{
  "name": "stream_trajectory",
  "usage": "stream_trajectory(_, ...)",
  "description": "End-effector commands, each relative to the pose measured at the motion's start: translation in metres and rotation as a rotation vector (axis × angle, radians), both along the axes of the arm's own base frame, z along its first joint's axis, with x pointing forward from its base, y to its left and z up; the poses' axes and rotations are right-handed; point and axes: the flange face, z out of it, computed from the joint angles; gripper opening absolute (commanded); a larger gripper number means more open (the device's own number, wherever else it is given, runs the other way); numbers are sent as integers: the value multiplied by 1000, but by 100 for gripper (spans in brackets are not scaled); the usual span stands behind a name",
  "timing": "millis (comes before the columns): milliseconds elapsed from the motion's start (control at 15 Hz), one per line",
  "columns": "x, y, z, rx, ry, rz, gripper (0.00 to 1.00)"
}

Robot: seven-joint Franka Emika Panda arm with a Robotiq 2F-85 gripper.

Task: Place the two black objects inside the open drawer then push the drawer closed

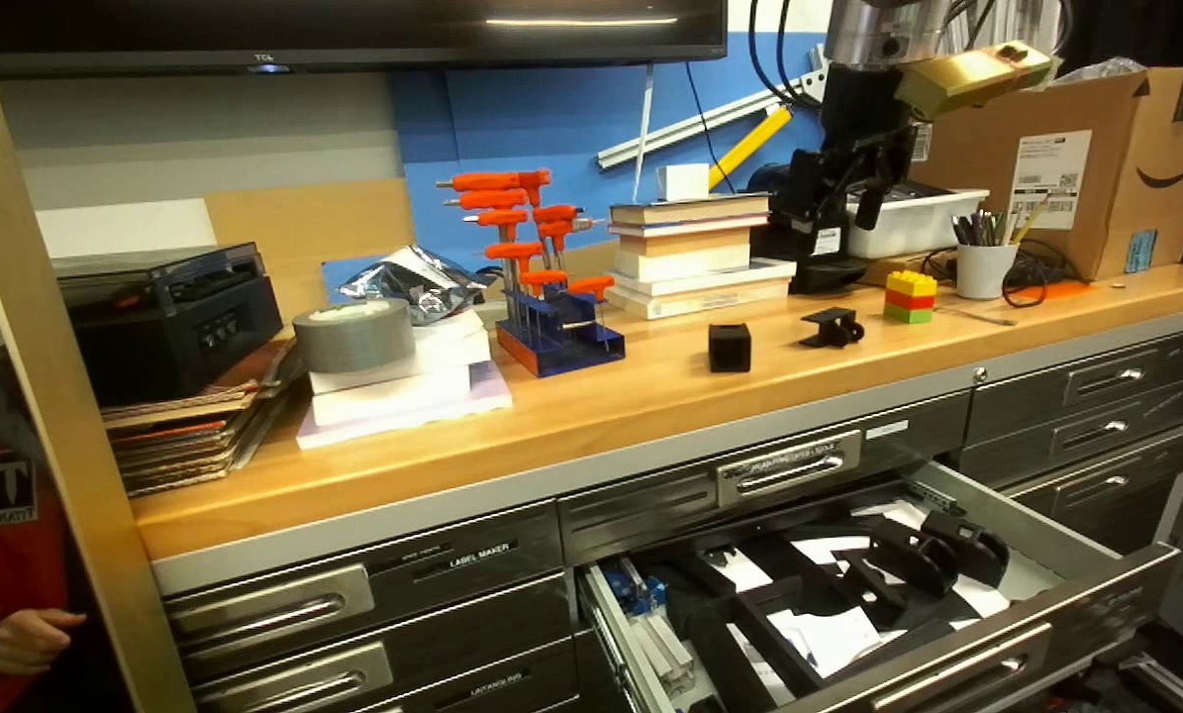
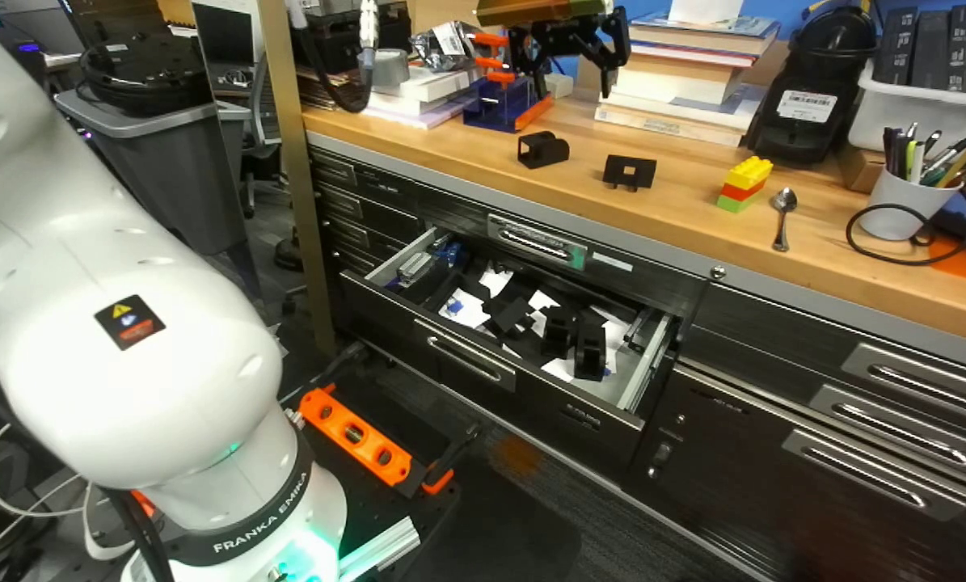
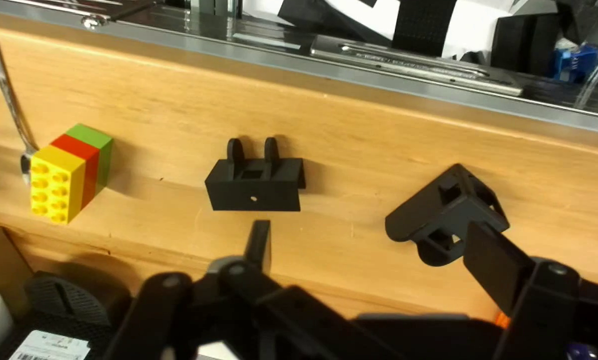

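Observation:
Two black objects stand apart on the wooden worktop. The boxy one with cut-out sides [image 1: 730,348] [image 2: 542,149] [image 3: 426,207] lies nearer the tool stand; the bracket with two lugs [image 1: 829,322] [image 2: 617,170] [image 3: 278,192] lies nearer the toy bricks. The grey drawer [image 1: 1096,599] [image 2: 563,404] is pulled out below them, with black parts and white papers inside. My gripper [image 1: 838,213] [image 2: 573,82] [image 3: 374,245] hovers above the worktop, open and holding nothing. In the wrist view its right finger [image 3: 496,265] overlaps a corner of the boxy object.
Toy bricks [image 1: 910,297] and a spoon [image 2: 783,217] lie beside the bracket. Behind stand a book stack [image 1: 690,257], an orange-handled tool stand [image 1: 561,337] and a white pen cup [image 1: 985,272]. A closed drawer with a handle [image 2: 535,241] sits directly above the pulled-out one.

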Motion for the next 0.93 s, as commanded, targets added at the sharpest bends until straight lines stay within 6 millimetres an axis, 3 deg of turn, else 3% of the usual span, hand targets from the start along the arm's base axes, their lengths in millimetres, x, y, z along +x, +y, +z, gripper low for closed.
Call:
stream_trajectory(0,55,-21,-3,-7,34,42,100)
stream_trajectory(400,104,-63,-30,6,151,72,100)
stream_trajectory(867,127,-83,-71,67,250,107,100)
